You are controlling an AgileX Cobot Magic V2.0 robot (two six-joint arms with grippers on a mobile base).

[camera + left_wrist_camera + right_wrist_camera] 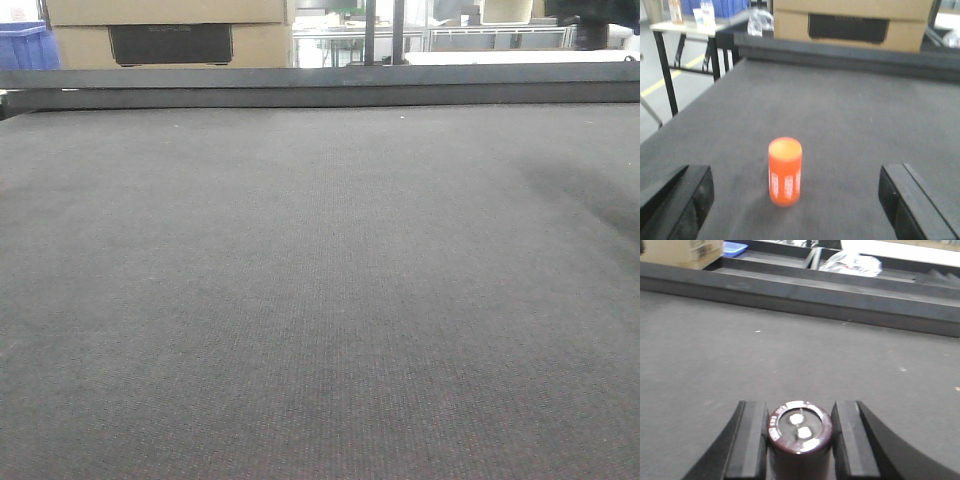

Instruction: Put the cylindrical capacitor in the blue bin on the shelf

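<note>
The cylindrical capacitor (800,432) is probably light and rigid, a hard can under a smooth plastic sleeve. That sleeve could slip or roll in a loose pinch. The best hold looks like flat pads on opposite sides of the sleeve, below the rim. The terminals on its end face should be kept clear of any pressure.

It is a short round body with a dark maroon-brown sleeve. White print runs around the shoulder, and the dark end cap carries two pale terminals facing the right wrist camera.

It sits between the jaws of the right gripper (799,409), which look pressed onto the sleeve from both sides. I cannot tell whether its base touches the grey tabletop (715,350). It is well short of the raised dark rail along the tabletop's far edge.

The left gripper (792,185) has its jaws spread wide. An orange cylinder (785,172) stands upright on the tabletop between them, touching neither.

Beyond the far edge are a cardboard box (855,22) and a blue container (735,247). No steel shelf is plainly visible.
</note>
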